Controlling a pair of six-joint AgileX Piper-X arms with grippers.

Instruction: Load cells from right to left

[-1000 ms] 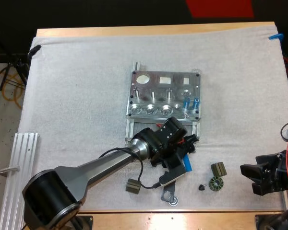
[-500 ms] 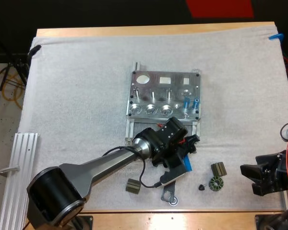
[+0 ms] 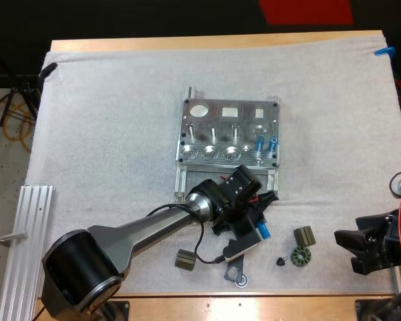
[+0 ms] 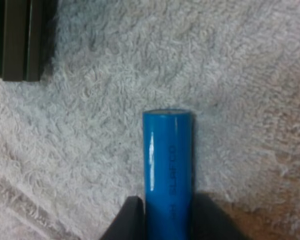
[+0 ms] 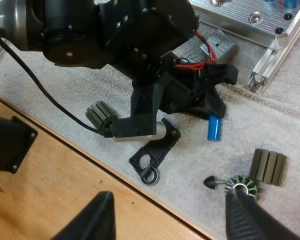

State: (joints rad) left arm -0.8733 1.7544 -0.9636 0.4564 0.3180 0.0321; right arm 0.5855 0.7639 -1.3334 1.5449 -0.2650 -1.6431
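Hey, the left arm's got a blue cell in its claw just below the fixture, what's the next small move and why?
Probably lift and carry it toward the fixture. The left claw is shut on the blue cell, low over the mat, and two cells already stand near the fixture's right end, so the free socket left of them seems next.

A robotics lab bench — machined metal fixture [image 3: 229,132] on a white mat [image 3: 107,120].

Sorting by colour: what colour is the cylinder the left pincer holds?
Cylinder: bright blue, best in left wrist view.
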